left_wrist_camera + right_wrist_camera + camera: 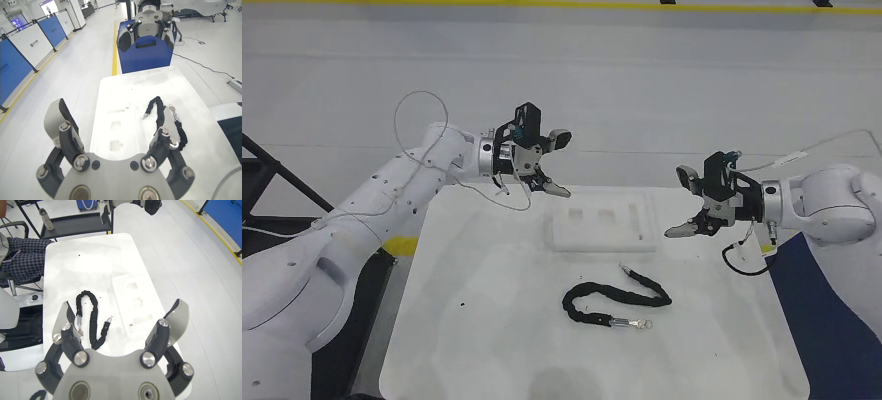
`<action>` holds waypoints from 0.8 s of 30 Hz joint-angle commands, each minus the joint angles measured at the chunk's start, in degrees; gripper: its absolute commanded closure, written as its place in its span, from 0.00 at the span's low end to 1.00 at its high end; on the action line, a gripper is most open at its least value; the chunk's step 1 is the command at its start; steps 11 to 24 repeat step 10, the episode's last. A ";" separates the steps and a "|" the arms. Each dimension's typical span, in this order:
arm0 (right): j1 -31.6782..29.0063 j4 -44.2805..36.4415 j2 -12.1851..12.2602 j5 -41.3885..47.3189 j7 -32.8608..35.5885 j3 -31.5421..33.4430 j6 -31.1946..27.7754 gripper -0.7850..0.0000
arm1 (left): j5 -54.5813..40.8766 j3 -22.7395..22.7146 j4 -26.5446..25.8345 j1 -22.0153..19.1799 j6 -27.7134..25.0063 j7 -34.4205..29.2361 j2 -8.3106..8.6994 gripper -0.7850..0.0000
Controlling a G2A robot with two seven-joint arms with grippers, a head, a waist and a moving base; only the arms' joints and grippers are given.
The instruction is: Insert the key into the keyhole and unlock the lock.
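A black sleeved chain lock lies curled on the white table, near its middle. Its silver cylinder has the key sticking out of its end. The chain's silver pin end lies free, apart from the cylinder. My left gripper hangs open above the table's far left edge, holding nothing. My right gripper hangs open above the far right edge, also holding nothing. The left wrist view shows the chain and key past one finger. The right wrist view shows the chain, cylinder and key.
A white foam tray with three cut-outs lies on the table between the grippers, behind the chain. A blue cart stands beyond the right side, a black trolley beyond the left. The front of the table is bare.
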 commanded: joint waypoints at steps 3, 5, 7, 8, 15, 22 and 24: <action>3.69 0.13 1.17 3.54 0.69 -2.02 0.00 0.00 | -5.06 0.00 -2.60 -0.97 0.00 -5.59 1.15 0.00; 5.09 1.11 1.78 5.17 0.68 -2.91 0.00 0.00 | -7.40 0.00 -3.64 -1.39 0.00 -8.52 1.61 0.00; 5.36 1.39 1.89 5.10 0.68 -2.96 0.00 0.00 | -8.90 0.00 -4.13 -1.47 0.00 -10.43 1.85 0.00; 5.36 1.39 1.89 5.10 0.68 -2.96 0.00 0.00 | -8.90 0.00 -4.13 -1.47 0.00 -10.43 1.85 0.00; 5.41 1.43 1.91 5.15 0.68 -2.99 0.00 0.00 | -9.05 0.00 -4.16 -1.49 0.00 -10.63 1.87 0.00; 5.41 1.43 1.91 5.15 0.68 -2.99 0.00 0.00 | -9.05 0.00 -4.16 -1.49 0.00 -10.63 1.87 0.00; 5.41 1.43 1.91 5.15 0.68 -2.99 0.00 0.00 | -9.05 0.00 -4.16 -1.49 0.00 -10.63 1.87 0.00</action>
